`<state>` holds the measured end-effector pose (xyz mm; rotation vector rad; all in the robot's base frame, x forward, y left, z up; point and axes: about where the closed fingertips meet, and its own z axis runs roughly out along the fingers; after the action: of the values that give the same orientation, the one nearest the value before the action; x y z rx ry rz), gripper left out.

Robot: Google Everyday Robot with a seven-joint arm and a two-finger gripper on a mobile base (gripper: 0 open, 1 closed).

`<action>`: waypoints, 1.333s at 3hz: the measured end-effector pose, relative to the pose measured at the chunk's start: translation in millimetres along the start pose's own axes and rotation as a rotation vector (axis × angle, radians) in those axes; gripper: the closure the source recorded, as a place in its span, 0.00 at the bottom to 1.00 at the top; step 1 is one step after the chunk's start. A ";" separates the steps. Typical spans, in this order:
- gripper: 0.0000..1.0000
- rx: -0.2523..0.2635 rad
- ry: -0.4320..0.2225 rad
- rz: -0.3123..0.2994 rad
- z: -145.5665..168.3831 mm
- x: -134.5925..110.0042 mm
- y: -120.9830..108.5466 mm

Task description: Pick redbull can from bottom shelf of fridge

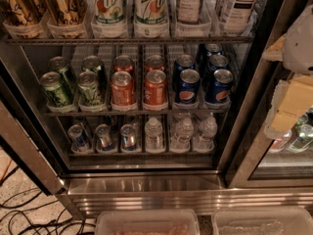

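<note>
The fridge [146, 182] stands open in front of me, with a stainless-steel frame and wire racks. On the bottom shelf [142, 153], three slim blue-and-silver redbull cans stand upright in clear lane trays at the left: one far left [78, 137], one in the middle [103, 136] and one on the right [128, 136]. Three small water bottles [182, 132] stand to their right. My gripper [292, 102], white with pale yellow parts, is at the right edge of the view. It is outside the open compartment, in front of the right door frame, and well apart from the cans.
The middle rack holds green cans [56, 88], orange cans [122, 87] and dark-blue Pepsi cans [188, 84]. Large bottles [149, 6] fill the rack above. The open door's edge [24, 151] slants at the left. Cables [19, 209] lie on the floor. Two clear bins [146, 223] sit below the fridge.
</note>
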<state>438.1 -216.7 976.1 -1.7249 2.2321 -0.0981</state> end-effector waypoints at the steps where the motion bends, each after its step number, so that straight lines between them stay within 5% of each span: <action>1: 0.00 0.000 0.000 0.000 0.0 0.0 0.0; 2: 0.00 -0.003 -0.034 0.005 9.1 -10.2 8.6; 4: 0.00 -0.089 -0.231 0.012 72.1 -90.2 68.4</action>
<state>415.3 -102.3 909.7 -1.6731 2.1049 0.1967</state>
